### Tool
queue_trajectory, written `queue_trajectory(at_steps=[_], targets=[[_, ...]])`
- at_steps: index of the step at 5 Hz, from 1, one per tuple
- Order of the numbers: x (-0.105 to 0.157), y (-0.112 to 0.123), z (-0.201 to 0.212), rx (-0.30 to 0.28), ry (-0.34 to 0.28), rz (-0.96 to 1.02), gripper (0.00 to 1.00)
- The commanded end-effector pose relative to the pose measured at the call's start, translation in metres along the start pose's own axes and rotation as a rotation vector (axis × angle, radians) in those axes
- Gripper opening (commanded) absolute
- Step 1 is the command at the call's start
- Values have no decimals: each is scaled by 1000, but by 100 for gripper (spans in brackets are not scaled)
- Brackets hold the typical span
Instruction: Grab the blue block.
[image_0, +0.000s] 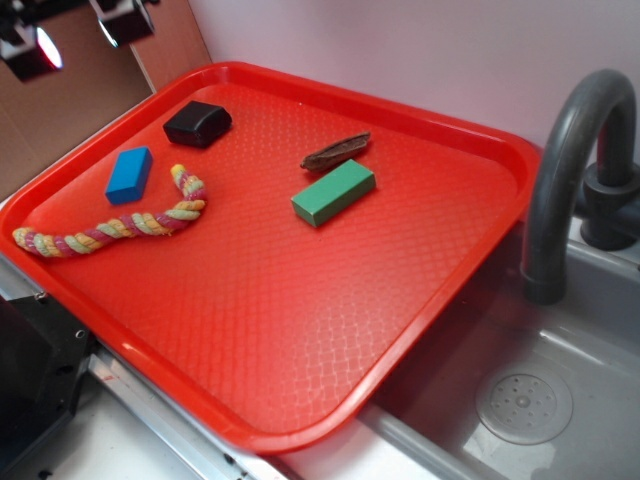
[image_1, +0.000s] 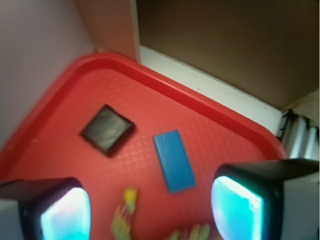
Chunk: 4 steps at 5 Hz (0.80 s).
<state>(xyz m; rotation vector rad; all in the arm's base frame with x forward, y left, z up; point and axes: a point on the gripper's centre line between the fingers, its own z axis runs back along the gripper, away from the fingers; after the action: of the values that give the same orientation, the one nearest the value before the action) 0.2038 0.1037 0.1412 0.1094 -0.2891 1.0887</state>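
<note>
Gripper (image_1: 150, 210) fingers (image_1: 65, 212) spread wide, nothing between them, high above the red tray's (image_0: 300, 330) back-left corner.

Blue block (image_0: 129, 174) lies flat near the tray's left edge, between the black rounded box (image_0: 197, 123) and the braided rope (image_0: 110, 226), touching neither. Green block (image_0: 333, 192) sits mid-tray beside a brown pod-like piece (image_0: 336, 150). Grey faucet (image_0: 570, 170) and sink (image_0: 560, 400) to the right.

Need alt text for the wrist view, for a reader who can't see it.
The open gripper hangs above a blue block on a red tray. A black box lies left of the block, a rope end below.
</note>
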Motion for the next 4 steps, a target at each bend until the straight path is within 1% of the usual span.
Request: queue_trajectory(at_steps=[1, 2, 3, 4], targets=[[25, 26, -37, 30, 39, -48, 100], [26, 30, -54, 40, 45, -70, 100], [13, 25, -68, -22, 86, -137, 100], [-3, 16, -78, -46, 135, -184, 100]])
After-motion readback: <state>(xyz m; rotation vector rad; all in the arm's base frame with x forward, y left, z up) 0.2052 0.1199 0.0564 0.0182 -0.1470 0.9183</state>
